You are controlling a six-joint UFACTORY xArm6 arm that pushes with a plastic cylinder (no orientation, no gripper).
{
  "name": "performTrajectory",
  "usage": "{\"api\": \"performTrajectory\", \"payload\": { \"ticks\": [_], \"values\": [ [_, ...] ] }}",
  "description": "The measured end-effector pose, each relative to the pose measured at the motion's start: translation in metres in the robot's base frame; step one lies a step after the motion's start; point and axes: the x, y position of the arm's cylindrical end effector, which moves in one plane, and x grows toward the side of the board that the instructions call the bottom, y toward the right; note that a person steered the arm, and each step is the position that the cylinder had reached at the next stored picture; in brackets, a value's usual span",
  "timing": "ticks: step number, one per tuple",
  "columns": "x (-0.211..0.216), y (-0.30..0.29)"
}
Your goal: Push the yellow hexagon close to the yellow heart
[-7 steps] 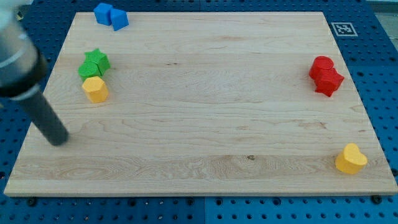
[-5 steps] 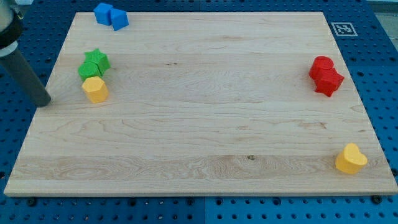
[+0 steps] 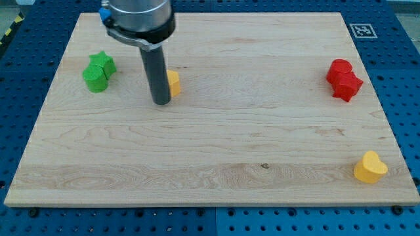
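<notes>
The yellow hexagon [image 3: 174, 82] lies in the upper left part of the wooden board [image 3: 216, 151], mostly hidden behind my rod. My tip [image 3: 161, 101] rests on the board touching the hexagon's left side. The yellow heart [image 3: 370, 168] sits far off at the board's bottom right corner.
Two green blocks [image 3: 98, 71] huddle at the left, a star above a rounder one. Two red blocks [image 3: 344, 79] sit at the right edge. A blue block [image 3: 104, 12] peeks out behind the arm at the top left. A marker tag [image 3: 361, 30] is at the top right.
My tip swept from the board's left edge to the right. The yellow hexagon has moved right, away from the green blocks, by about a hundred pixels.
</notes>
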Motion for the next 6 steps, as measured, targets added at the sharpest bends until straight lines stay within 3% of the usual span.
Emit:
{"api": "performTrajectory", "payload": {
  "ticks": [3, 4, 5, 6],
  "values": [
    [-0.001, -0.089],
    [-0.033, -0.086],
    [-0.051, -0.045],
    [-0.016, 0.043]
  ]
}}
